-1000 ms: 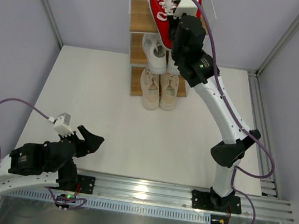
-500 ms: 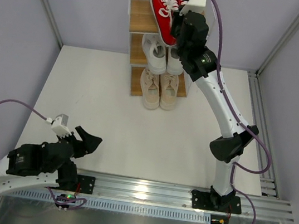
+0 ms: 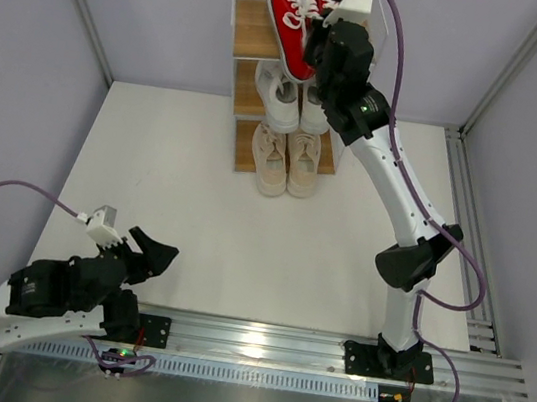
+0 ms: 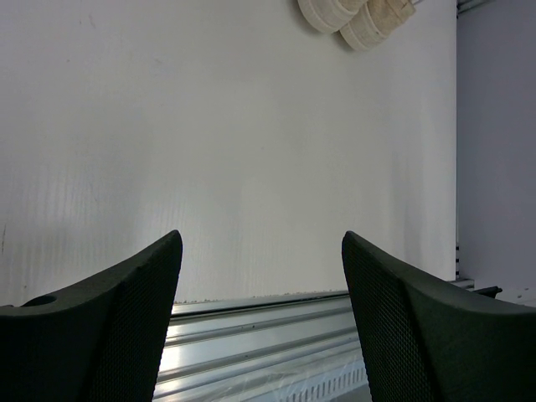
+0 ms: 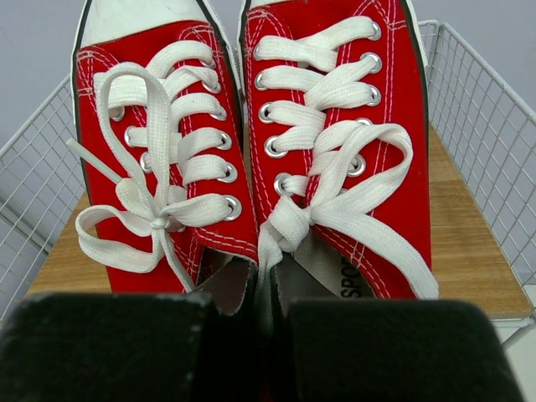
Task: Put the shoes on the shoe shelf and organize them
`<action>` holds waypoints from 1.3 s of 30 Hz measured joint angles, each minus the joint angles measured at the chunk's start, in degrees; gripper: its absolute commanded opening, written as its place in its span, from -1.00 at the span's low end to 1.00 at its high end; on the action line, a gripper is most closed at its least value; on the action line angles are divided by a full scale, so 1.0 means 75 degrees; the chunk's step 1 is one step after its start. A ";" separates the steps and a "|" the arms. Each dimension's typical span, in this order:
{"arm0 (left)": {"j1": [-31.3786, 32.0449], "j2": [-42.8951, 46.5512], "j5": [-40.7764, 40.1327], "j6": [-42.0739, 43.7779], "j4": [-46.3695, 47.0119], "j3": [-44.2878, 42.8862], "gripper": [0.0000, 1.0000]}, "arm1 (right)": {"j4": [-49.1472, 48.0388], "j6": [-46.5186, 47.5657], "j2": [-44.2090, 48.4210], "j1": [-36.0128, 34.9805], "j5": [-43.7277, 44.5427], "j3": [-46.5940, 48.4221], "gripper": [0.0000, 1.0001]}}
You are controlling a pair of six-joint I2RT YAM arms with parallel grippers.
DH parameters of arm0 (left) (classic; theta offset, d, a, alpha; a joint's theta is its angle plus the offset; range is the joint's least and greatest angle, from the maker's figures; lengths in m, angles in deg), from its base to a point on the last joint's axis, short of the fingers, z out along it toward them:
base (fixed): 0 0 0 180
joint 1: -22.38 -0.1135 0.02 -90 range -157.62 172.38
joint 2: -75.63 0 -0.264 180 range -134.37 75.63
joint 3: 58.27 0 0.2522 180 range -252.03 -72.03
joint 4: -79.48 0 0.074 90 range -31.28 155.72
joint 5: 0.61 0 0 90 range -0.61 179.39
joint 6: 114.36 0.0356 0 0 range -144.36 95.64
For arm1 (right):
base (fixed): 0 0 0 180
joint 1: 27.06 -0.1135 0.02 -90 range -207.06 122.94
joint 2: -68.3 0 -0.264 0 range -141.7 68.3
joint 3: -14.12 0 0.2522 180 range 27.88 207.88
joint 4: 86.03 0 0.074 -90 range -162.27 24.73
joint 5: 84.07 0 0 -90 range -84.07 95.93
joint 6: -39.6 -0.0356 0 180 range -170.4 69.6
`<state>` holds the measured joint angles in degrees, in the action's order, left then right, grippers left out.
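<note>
Up at the top of the shoe shelf (image 3: 248,28), the right gripper (image 5: 266,308) has its fingers squeezed almost together on the inner heel collars of the red sneakers (image 5: 251,142), carrying both as one bundle. The wrist view shows the toes pointing at the rear wire and the laces lying loose just ahead of the fingers. From above, the heels look to overhang the front of the top board, and it is hard to tell whether the soles are resting on the wood. The white pair (image 3: 282,97) fills the middle tier and the beige pair (image 3: 286,159) the bottom one, so this looks like the last pair to seat. Doing it well probably means keeping the pair centred between the wire sides, sliding it level toward the back until the heels sit over the board, and letting go only once the soles bear on it. The retreat should run straight back, clear of those loops. The left gripper (image 4: 261,244) sits low by its base over the table (image 3: 196,211), fingers spread wide and holding nothing.
</note>
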<state>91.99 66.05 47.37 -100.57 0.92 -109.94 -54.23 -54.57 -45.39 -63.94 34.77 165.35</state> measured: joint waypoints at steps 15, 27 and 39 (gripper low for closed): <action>0.0000 0.0204 -0.0087 -0.0047 -0.0405 -0.0300 0.50 | -0.0466 -0.0169 -0.0230 0.0000 0.0125 0.0274 -0.29; 0.0000 0.0224 -0.0224 -0.0070 -0.0758 -0.0615 0.50 | -0.1702 -0.0280 -0.0201 0.0032 -0.0015 0.0530 -0.04; 0.0000 0.0224 -0.0458 -0.0032 -0.0915 -0.0979 0.61 | -0.2232 -0.0070 0.1314 -0.0146 -0.0420 -0.0653 0.57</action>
<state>91.99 67.73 43.94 -100.81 -5.94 -117.28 -70.97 -55.09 -35.53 -65.03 31.63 160.46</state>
